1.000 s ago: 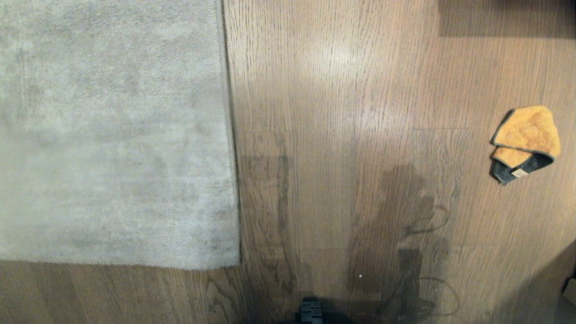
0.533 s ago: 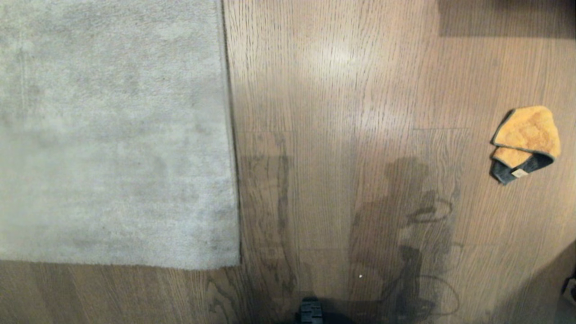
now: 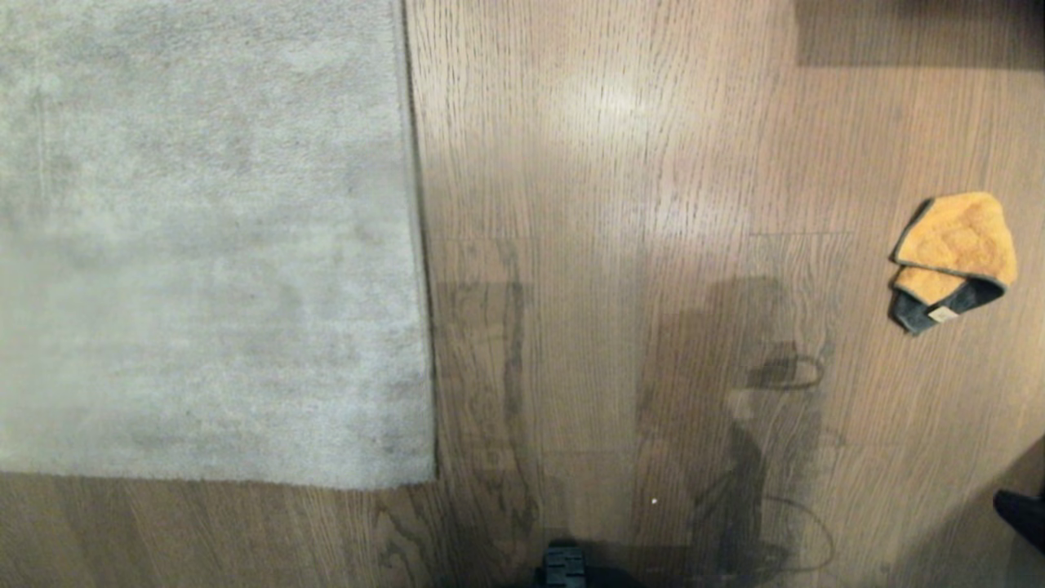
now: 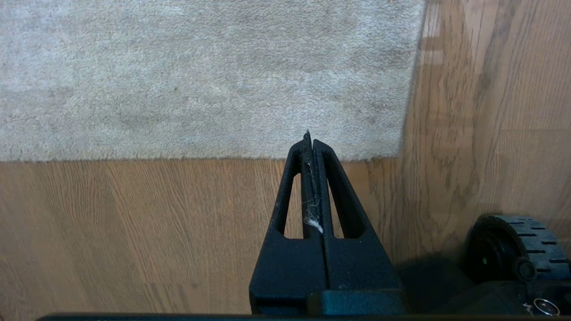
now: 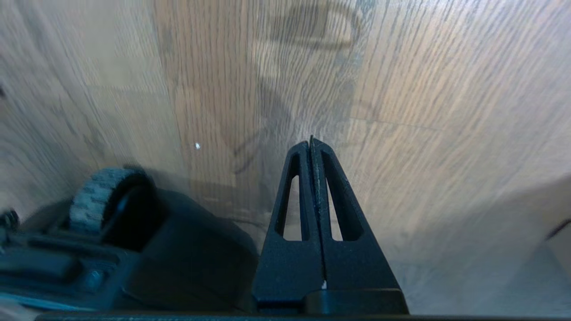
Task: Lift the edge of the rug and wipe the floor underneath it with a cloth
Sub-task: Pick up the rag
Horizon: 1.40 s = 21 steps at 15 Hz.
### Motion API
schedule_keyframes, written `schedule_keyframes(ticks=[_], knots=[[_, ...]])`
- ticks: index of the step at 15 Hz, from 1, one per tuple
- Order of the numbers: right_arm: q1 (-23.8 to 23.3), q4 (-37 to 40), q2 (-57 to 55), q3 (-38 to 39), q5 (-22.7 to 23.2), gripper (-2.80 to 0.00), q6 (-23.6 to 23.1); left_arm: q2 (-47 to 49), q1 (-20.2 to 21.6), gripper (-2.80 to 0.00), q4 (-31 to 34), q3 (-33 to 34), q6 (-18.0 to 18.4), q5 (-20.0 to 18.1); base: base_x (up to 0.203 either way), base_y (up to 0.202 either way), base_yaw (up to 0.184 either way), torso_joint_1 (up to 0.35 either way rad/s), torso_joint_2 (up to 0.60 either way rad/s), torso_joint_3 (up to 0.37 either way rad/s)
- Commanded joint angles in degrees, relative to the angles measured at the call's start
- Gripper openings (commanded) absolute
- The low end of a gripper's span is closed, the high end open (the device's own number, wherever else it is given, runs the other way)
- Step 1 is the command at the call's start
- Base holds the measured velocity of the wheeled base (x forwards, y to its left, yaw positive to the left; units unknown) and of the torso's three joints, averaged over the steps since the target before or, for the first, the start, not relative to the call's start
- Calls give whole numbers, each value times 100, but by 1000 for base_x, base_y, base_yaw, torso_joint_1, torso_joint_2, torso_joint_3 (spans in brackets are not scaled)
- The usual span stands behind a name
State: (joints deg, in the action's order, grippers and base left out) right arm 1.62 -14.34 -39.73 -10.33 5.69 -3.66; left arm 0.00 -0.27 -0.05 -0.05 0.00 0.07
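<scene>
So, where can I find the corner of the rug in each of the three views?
Head view: the rug corner sits lower left of centre.
Left wrist view: the corner is right of centre, just beyond the shut left tool.
Right wrist view: not in it.
Shared landmark: the base wheel.

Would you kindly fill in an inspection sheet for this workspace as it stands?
Surface: floor of brown wood planks, shadowed near the base.
Job's things: rug edge lies flat, corner down; cloth folded on the floor, far right, untouched.
Clutter: small white speck.
Grippers: left tool shut, above the rug's corner; right tool shut, above bare floor; both empty.
Cables: only looped shadows seen.
Surroundings: base wheel.
</scene>
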Motion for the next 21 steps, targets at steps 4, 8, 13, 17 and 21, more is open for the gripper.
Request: schedule_keyframes(ticks=[4,8,13,17,21], knots=[[-44,-1526,-1999,-373,2,-280,294,0,0,-280,-4,-4,0,1,0,0,0,0,0,0],[-529,-1861,-2642,-1238,101,0,329,0,0,-280,-4,5,0,1,0,0,0,0,0,0],[-1674,-1876,-3089,-1690,728,0,292,0,0,-280,-4,-4,0,1,0,0,0,0,0,0],[-2264,-1921,-3675,-1925,749,0,113,0,0,-280,-4,-1,0,1,0,0,0,0,0,0],[-2478,-2737,-4483,-2012,767,0,152,0,0,-280,-4,0,0,1,0,0,0,0,0,0]])
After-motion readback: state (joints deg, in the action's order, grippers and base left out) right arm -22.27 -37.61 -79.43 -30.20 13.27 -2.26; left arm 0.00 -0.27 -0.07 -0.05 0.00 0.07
